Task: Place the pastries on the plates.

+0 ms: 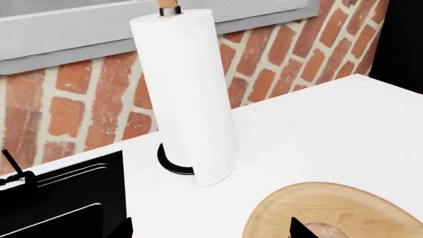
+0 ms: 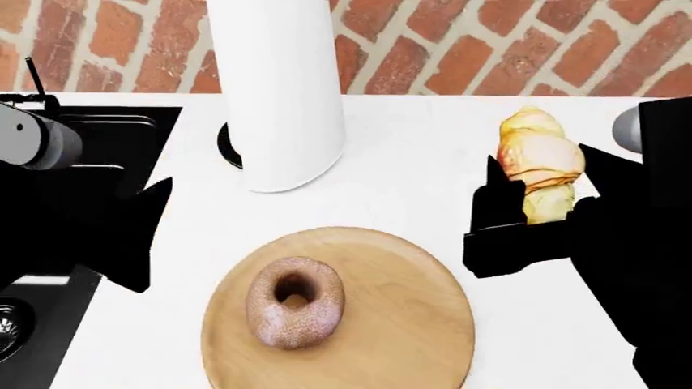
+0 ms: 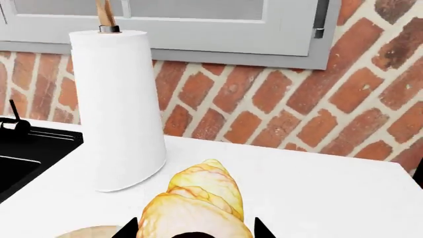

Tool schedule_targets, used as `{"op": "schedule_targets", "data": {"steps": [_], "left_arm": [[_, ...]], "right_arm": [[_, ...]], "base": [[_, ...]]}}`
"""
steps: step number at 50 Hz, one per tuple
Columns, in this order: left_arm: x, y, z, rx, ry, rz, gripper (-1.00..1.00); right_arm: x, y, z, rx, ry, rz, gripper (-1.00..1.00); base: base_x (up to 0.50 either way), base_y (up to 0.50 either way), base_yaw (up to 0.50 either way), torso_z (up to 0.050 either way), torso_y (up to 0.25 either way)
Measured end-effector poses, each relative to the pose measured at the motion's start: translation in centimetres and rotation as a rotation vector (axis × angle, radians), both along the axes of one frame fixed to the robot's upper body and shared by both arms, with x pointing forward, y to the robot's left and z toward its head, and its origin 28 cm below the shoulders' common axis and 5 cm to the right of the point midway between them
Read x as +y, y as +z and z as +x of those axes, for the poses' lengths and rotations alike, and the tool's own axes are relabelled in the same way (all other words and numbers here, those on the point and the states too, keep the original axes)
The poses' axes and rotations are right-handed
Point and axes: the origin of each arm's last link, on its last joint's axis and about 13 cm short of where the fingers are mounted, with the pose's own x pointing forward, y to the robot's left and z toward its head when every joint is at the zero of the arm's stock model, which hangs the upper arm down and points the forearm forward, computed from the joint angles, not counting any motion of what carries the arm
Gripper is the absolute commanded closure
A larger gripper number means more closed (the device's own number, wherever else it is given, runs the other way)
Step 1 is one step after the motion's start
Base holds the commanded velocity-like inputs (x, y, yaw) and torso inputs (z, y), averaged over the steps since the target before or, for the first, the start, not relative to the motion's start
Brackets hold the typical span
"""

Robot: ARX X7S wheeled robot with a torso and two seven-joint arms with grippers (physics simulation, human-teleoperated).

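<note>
Doughnut (image 2: 294, 302) sits on the wooden plate (image 2: 422, 340); right end effector (image 2: 530, 211) grips the croissant (image 2: 537, 162), needing the unseen white plate; left's state unclear.

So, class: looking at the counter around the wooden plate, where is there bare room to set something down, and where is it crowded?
Bare white counter lies between the paper towel roll and the croissant, and on the wooden plate right of the doughnut. Crowded: the plate's left, by the left gripper and black sink.
</note>
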Motion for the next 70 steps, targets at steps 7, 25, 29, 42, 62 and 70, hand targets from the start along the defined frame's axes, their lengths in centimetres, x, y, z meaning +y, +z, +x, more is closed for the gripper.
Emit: {"op": "schedule_targets", "data": {"steps": [7, 25, 29, 42, 62, 70], "left_arm": [[0.8, 0.3, -0.4, -0.011, 0.027, -0.014, -1.0], [2.0, -0.2, -0.8, -0.011, 0.067, -0.039, -1.0], [2.2, -0.3, -0.8, -0.01, 0.074, -0.043, -1.0], [2.4, -0.8, -0.8, -0.001, 0.084, -0.047, -1.0], [2.4, -1.3, -0.6, 0.002, 0.093, -0.055, -1.0], [2.5, -1.5, -0.6, 0.004, 0.099, -0.057, -1.0]], "right_arm": [[-0.3, 0.0, -1.0, -0.001, -0.009, -0.009, 1.0], [-0.5, -0.4, -2.0, -0.018, -0.014, -0.038, 1.0], [-0.4, -0.7, -2.1, -0.016, -0.011, -0.041, 1.0], [-0.4, -1.1, -2.3, -0.011, -0.013, -0.042, 1.0], [-0.5, -1.8, -2.5, -0.012, -0.018, -0.058, 1.0], [-0.6, -2.1, -2.4, -0.005, -0.015, -0.061, 1.0]], "base": [[-0.5, 0.0, 0.0, 0.0, 0.0], [-0.39, 0.35, 0.0, 0.0, 0.0], [-0.28, 0.5, 0.0, 0.0, 0.0], [-0.28, 0.5, 0.0, 0.0, 0.0], [-0.05, 0.5, 0.0, 0.0, 0.0], [0.0, 0.5, 0.0, 0.0, 0.0]]}}
